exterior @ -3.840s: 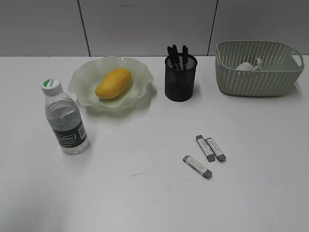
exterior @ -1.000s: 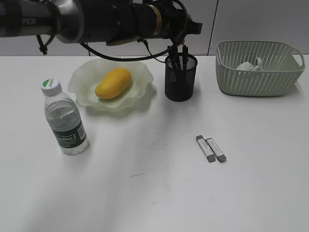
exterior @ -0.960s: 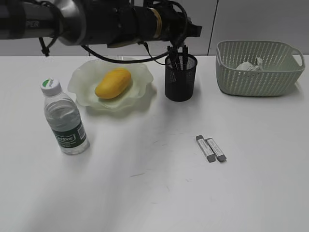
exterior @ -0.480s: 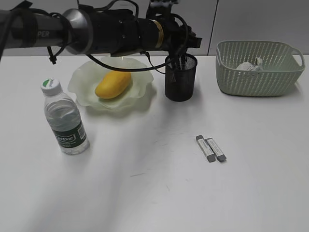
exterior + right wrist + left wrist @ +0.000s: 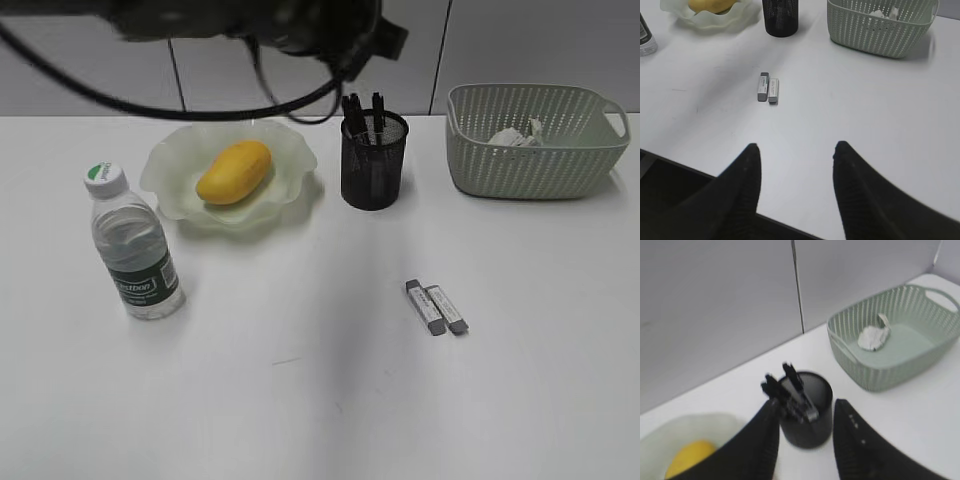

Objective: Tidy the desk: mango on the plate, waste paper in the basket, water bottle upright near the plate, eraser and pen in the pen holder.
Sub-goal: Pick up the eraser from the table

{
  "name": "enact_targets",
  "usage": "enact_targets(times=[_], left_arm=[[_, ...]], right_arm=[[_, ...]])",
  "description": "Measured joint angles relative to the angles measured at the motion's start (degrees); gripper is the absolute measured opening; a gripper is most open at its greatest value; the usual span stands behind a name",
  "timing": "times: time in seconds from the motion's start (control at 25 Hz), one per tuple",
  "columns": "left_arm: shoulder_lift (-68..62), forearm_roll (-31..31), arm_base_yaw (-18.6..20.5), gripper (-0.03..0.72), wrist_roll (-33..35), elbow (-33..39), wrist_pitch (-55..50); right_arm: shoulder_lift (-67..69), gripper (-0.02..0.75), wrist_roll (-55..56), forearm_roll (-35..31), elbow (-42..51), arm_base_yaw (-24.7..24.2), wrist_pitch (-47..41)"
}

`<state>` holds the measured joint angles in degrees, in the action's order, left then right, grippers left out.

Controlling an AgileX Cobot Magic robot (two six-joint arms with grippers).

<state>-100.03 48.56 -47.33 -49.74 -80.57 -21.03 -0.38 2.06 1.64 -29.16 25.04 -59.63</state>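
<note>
The black mesh pen holder (image 5: 373,160) stands at the back middle with pens in it. Two grey erasers (image 5: 436,307) lie side by side on the white table. The mango (image 5: 235,172) lies on the pale green plate (image 5: 170,195). The water bottle (image 5: 135,245) stands upright left of the plate. Crumpled paper (image 5: 515,137) lies in the green basket (image 5: 535,150). My left gripper (image 5: 807,404) is open and empty above the pen holder (image 5: 807,412); its arm (image 5: 300,20) is a blur at the top. My right gripper (image 5: 797,146) is open and empty, well short of the erasers (image 5: 768,88).
In the right wrist view the table's near edge (image 5: 685,162) runs just under the fingers, with the basket (image 5: 880,25) and pen holder (image 5: 780,17) far ahead. A grey panelled wall (image 5: 300,80) backs the table.
A third eraser that lay on the table 3.8 s ago is gone from it. My left arm, low over the pen holder a moment ago, has lifted up and away and blurs.
</note>
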Motion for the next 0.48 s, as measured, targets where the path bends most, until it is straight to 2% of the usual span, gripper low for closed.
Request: enact_targets(times=[0.12, 0.24, 0.36, 0.48], left_arm=[[15.8, -5.1, -3.3, 0.279, 2.1, 14.4, -7.2], [34.6, -12.5, -6.7, 0.333, 4.7, 26.2, -16.4], [51.4, -20.0, -9.6, 0.403, 8.7, 33.7, -27.8], [65.6, -23.5, -10.2, 0.425, 12.4, 38.1, -38.7]], right_arm=[[0.0, 0.382, 0.0, 0.0, 0.0, 0.0, 0.0], [0.0, 0.381, 0.0, 0.0, 0.0, 0.0, 0.0], [0.0, 0.381, 0.0, 0.0, 0.0, 0.0, 0.0], [0.0, 0.381, 0.0, 0.1, 0.0, 0.0, 0.0]])
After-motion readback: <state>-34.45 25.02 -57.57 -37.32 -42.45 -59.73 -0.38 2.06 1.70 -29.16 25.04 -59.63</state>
